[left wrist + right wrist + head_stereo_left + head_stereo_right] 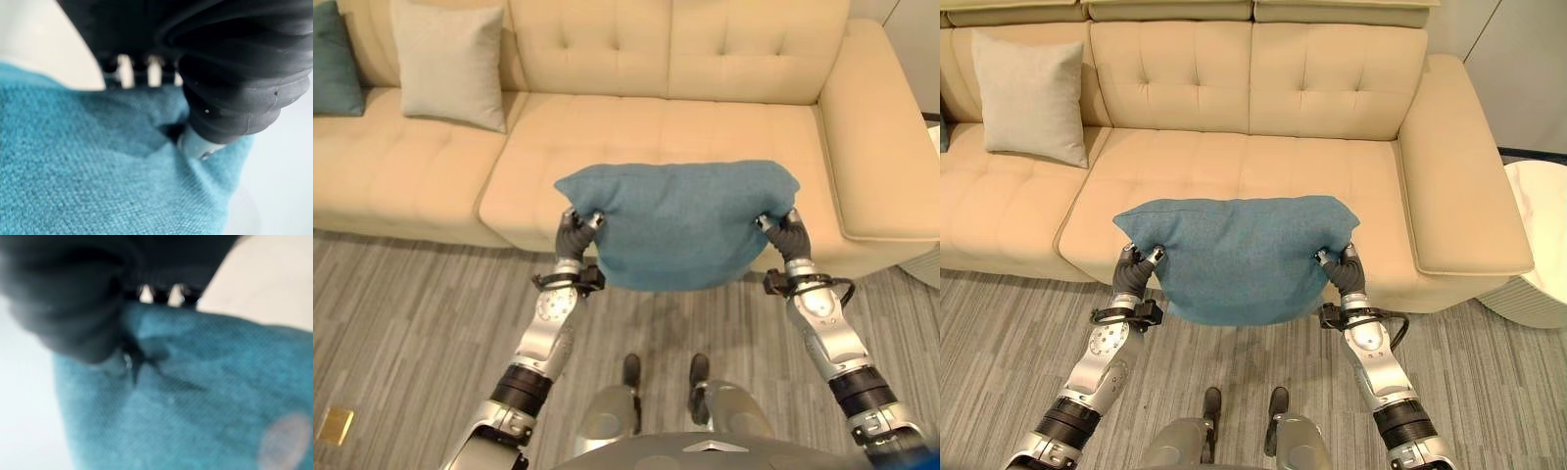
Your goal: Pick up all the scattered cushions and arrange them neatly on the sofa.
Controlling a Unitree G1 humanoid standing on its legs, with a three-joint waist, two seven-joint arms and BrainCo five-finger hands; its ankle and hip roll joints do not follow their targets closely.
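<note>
Left hand [1138,266] and right hand [1344,267] pinch a teal cushion [1234,257] above the sofa [1263,166] (beige cushion [1030,94] already placed); setting down remains.

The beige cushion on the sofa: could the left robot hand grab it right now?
Probably not: the left robot hand is pinching the teal cushion, and the beige cushion stands far off against the sofa back.

We see bright, even indoor light on the beige sofa [1234,166], no glare, a soft shadow under the teal cushion [680,225], both eye views in focus, the right wrist view blurred, the left wrist view sharper on the weave
</note>
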